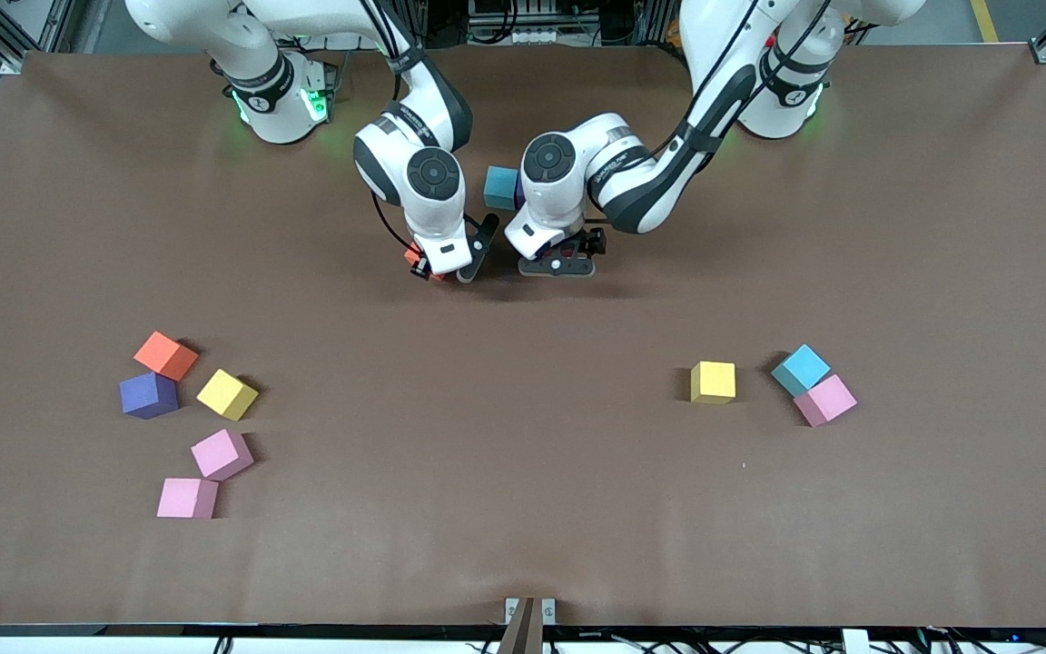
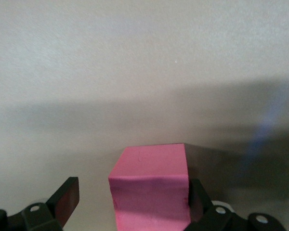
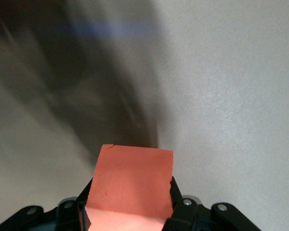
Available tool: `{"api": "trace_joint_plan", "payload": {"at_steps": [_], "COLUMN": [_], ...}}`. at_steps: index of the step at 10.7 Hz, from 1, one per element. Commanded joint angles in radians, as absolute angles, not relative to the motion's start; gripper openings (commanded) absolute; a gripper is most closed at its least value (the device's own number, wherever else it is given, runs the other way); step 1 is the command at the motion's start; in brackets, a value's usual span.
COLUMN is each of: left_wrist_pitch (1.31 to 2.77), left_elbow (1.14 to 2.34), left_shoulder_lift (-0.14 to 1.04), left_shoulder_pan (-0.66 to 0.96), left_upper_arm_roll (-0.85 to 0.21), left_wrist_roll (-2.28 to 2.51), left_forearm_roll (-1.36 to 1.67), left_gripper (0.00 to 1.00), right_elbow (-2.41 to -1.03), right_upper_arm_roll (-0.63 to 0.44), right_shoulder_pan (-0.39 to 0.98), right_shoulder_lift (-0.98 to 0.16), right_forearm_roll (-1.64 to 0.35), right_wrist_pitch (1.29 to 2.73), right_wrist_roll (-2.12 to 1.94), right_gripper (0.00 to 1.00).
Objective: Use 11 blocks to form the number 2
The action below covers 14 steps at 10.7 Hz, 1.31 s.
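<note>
Left hand [image 2: 130, 202] stood wide around pink block [image 2: 151, 185], frame centre. Right hand [image 3: 130, 207] held orange block [image 3: 132, 185]. Risk: lifting hand could drag pink block askew.

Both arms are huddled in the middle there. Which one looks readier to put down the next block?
The right one, probably. The right gripper is shut on an orange-red block over the table's middle, ready to place. The left gripper stands open around a pink block it seems to have just set down, so it carries nothing.
</note>
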State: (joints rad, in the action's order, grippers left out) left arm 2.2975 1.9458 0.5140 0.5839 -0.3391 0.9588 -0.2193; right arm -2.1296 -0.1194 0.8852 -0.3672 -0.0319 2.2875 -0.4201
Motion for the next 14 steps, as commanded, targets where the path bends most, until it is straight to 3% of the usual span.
{"api": "trace_joint_plan", "payload": {"at_steps": [1, 10, 14], "left_wrist_pitch": [2.257, 2.231, 2.126], "left_elbow": [1.953, 1.937, 1.905], "left_shoulder_lift": [0.454, 0.315, 0.268], "left_shoulder_pan": [0.566, 0.419, 0.350], "left_upper_arm_roll": [-0.342, -0.330, -0.240], "left_wrist_roll": [0.968, 0.922, 0.913], "left_forearm_roll": [-0.247, -0.221, -0.215], "left_gripper": [1.00, 1.00, 1.00], "right_elbow": [-2.099, -1.959, -1.905], "right_upper_arm_roll": [-0.110, -0.015, -0.009], "right_shoulder_pan": [0.882, 0.904, 0.936], "right_shoulder_lift": [-0.394, -0.489, -0.544], "right_forearm_roll": [-0.034, -0.035, -0.037], "right_wrist_pitch": [2.301, 2.345, 2.393], "right_wrist_roll": [-0.437, -0.426, -0.426], "right_gripper": [0.12, 0.12, 0.12]}}
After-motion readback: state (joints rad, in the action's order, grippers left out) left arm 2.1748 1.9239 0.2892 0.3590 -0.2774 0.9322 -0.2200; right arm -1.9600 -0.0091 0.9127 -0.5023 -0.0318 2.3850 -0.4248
